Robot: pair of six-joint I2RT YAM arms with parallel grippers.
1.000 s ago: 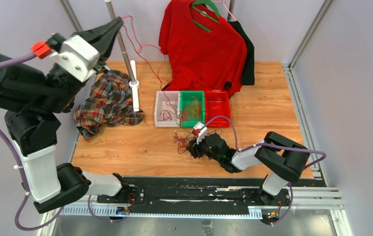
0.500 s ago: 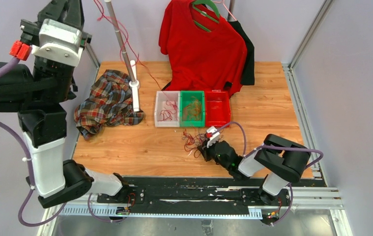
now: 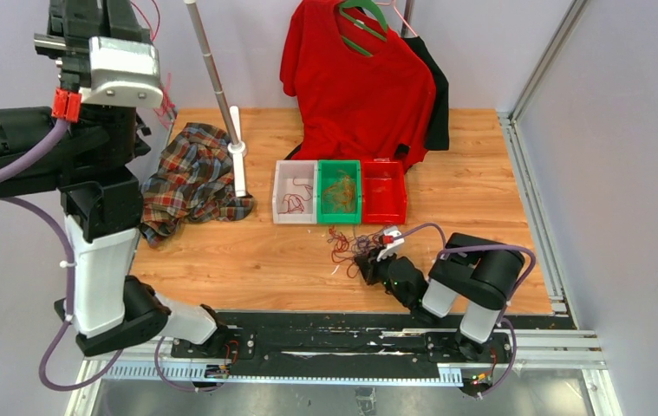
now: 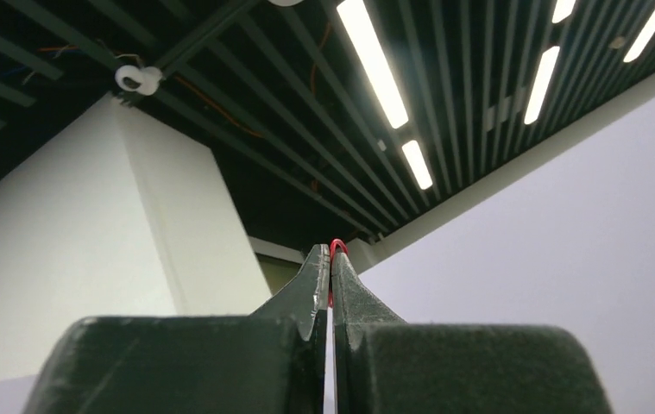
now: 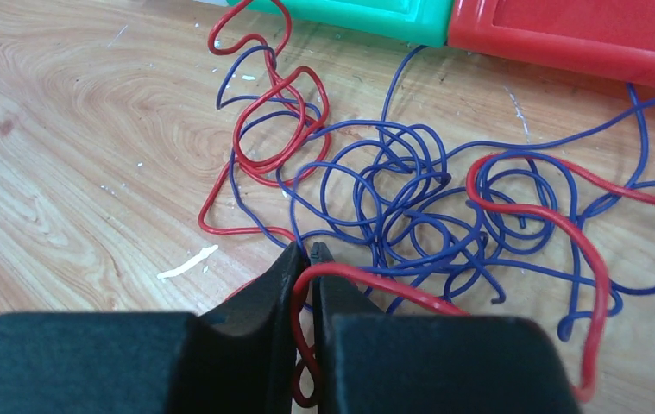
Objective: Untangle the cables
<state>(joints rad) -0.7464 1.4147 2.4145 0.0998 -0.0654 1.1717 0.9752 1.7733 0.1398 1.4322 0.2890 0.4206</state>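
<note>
A tangle of blue and red cables lies on the wooden table in front of the bins; it also shows in the top view. My right gripper is low on the table at the tangle's near edge, shut on a red cable that loops between its jaws. My left gripper is raised high at the far left, pointing up, shut on a thin red cable. That cable's strands dangle beside the left arm.
White, green and red bins stand mid-table; the white one holds red cable. A plaid shirt lies left by a pole stand. A red shirt hangs at the back.
My left arm swung up and to the left, pulling the red cable away from the bins so it now hangs by the arm. My right gripper moved slightly right and closed on a red cable.
</note>
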